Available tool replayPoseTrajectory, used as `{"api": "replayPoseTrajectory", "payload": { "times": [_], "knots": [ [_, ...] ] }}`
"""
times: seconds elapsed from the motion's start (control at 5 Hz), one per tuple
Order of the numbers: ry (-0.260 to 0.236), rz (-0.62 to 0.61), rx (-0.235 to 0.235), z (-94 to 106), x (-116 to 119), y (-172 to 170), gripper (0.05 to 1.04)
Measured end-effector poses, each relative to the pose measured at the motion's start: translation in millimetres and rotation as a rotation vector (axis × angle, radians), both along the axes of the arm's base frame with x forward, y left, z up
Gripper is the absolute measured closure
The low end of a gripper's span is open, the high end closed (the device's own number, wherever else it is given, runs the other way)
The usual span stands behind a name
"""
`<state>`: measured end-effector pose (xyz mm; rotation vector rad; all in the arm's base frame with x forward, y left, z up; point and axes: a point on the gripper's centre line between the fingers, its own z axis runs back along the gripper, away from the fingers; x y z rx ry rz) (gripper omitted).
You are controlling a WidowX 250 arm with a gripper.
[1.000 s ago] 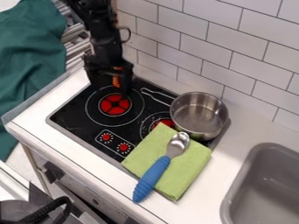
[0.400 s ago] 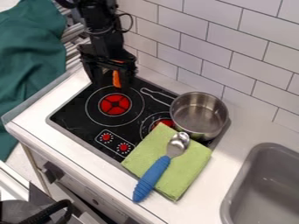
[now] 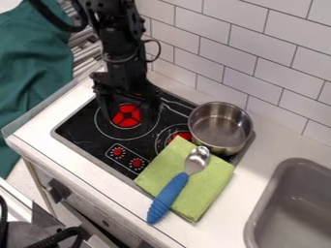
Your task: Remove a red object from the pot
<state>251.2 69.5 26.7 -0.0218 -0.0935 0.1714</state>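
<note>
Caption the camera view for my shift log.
Gripper low over the stove, pot at its far right burner, blue-handled spoon across a green towel.

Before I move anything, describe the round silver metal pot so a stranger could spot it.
Below the white tiled wall is a black stovetop. On its end nearest the grey sink stands the pot, deep and open-topped, unlike the flat green cloth beside it.

Beneath the black two-finger gripper (image 3: 131, 111) lies the flat black stovetop (image 3: 77, 133); to its right, the round silver metal pot (image 3: 219, 128); front-right, the blue-handled metal spoon (image 3: 169, 196) on the square green cloth (image 3: 210, 186); farther right, the grey sink (image 3: 297, 203).
</note>
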Motion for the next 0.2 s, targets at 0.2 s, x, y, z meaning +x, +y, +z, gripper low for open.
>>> {"api": "replayPoseTrajectory", "payload": {
  "times": [0.2],
  "knots": [
    [0.001,-0.016,-0.003,-0.9,-11.6,-8.2,0.073]
  ]
}}
